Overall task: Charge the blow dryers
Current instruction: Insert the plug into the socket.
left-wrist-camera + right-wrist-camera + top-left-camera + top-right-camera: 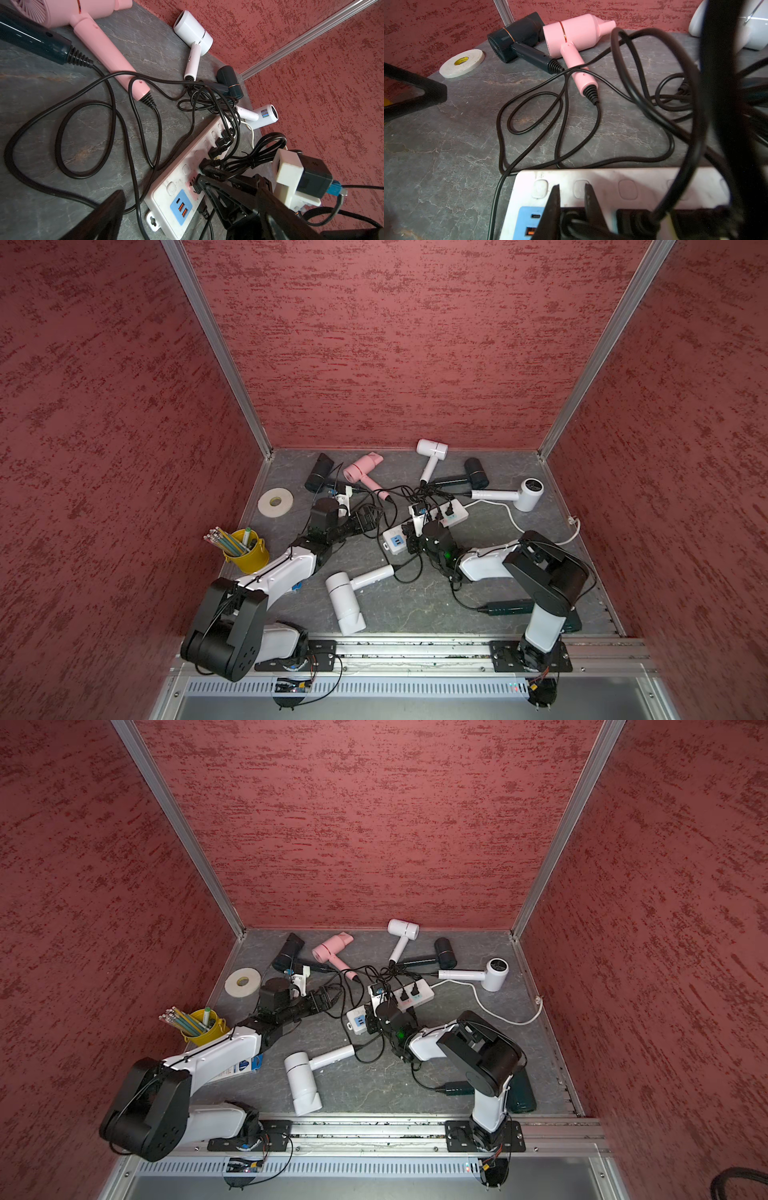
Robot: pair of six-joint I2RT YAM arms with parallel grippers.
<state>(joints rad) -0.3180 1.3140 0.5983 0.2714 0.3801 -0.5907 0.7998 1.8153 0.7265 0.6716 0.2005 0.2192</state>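
Our right gripper (571,187) pinches a plug (572,221) over the strip (623,180), likely to seat it; our left gripper (368,521) hangs spread beside the cords (533,116)

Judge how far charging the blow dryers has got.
Done: several plugs sit in the power strip. In hand: right gripper pinches a black plug at the socket beside the USB panel; left gripper open. Left: seating it; tangled cords hide which dryers remain.

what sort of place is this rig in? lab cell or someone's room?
Most likely a lab test cell, not a home: red textured wall panels in aluminium framing, two arms bolted to a front rail, and blow dryers staged around a power strip.
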